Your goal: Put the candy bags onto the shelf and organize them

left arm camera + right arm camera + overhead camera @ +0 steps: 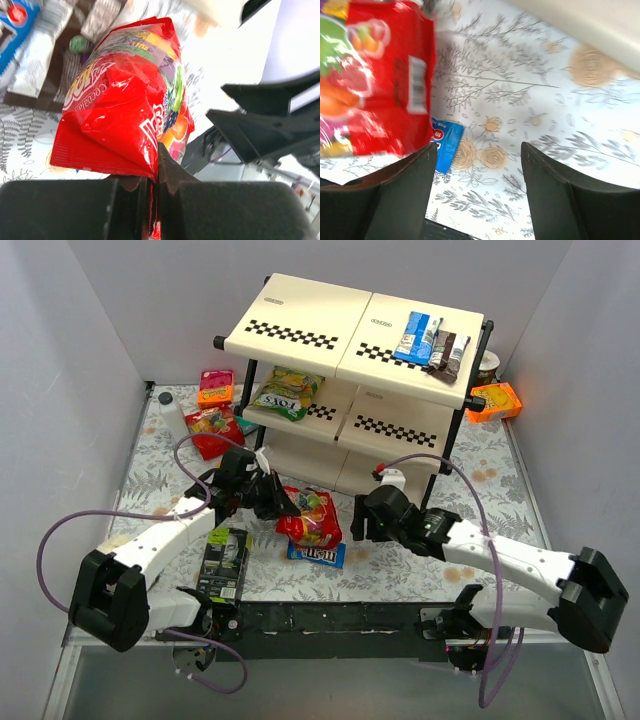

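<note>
Left gripper (154,172) is pinching one edge of a red candy bag (122,105), with the fingers pressed together on the foil. The bag is sitting in front of the shelf (300,335), mid-desk (510,480) toward the near edge, and is overlapping a blue M&M's bag (318,554) that is lying flat under it. Can't tell whether the red bag is touching the desk. Right gripper (479,150) is hovering just right of both bags with its fingers spread wide, desk pattern and an end of the blue bag showing in the gap. On the shelf, a green-yellow Fox's bag (287,393) is lying on the left of the middle tier. A blue packet (415,335) and dark bars (448,350) are sitting side by side on the top tier, toward the far right corner. A second red bag (212,430) is lying by the left edge beside the shelf, with an orange box (215,388) just behind it. A black-and-green carton (225,560) is lying flat at the near edge by the left arm. Another orange box (495,400) is sitting at the right edge.
</note>
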Robot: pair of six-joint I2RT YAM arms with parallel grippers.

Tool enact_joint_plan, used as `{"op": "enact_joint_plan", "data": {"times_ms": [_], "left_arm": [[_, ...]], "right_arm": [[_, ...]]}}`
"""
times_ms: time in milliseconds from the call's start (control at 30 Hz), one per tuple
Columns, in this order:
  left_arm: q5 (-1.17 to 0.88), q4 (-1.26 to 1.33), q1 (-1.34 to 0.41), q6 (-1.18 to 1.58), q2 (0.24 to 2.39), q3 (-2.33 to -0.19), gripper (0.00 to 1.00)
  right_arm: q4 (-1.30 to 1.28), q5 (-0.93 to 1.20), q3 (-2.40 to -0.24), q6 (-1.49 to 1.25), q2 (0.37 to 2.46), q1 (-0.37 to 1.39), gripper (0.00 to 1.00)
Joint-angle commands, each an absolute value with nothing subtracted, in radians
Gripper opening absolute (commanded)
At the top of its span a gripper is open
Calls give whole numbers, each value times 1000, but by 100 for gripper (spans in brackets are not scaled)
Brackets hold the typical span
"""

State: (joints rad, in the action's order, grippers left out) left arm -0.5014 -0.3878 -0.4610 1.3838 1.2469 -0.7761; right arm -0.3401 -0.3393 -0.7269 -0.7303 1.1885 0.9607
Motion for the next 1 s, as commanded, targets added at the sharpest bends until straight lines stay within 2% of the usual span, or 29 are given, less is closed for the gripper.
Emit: {"op": "enact_joint_plan", "data": {"times_ms": [0,333,567,967], "left_arm": [[-462,-339,-448,1471,1152,-885,0],[-250,-215,-431,1698,1103,-890,0],[-51,73,-431,1885,1123,-804,0],[153,291,-431,2065,1363,-830,0]], "right_arm": [[-397,-463,-700,-775,1018,966,75],[-439,-489,-614,-775,830,966,74],[-523,-500,-580,-810,720,966,74],[-690,-534,-618,-868,581,966,74]]}}
